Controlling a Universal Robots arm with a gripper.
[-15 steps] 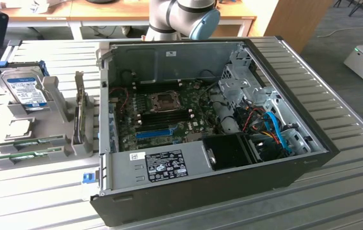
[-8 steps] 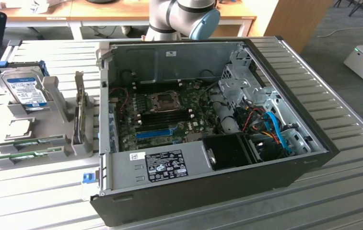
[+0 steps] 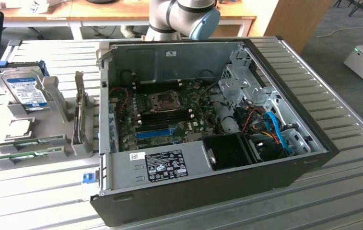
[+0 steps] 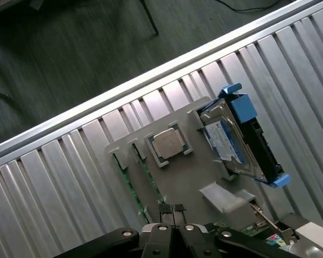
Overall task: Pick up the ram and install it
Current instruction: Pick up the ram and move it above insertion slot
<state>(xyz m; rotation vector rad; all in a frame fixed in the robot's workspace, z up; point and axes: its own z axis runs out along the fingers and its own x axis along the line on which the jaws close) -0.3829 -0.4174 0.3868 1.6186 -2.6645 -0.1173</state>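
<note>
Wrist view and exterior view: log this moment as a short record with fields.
gripper: shut, empty, above the gray holder
ram: first ram stick and second ram stick stand in the holder's slots, neither held
holder also carries: hard drive, processor chip
computer case: open, motherboard exposed
install: not yet done

The setting is a robotics laboratory. A robot arm (image 3: 175,17) stands at a ribbed aluminium table (image 3: 347,158) carrying an open computer case (image 3: 232,191) and a grey parts fixture (image 3: 53,91). Wooden desks (image 3: 40,12) and grey carpet (image 3: 334,33) lie behind.
</note>
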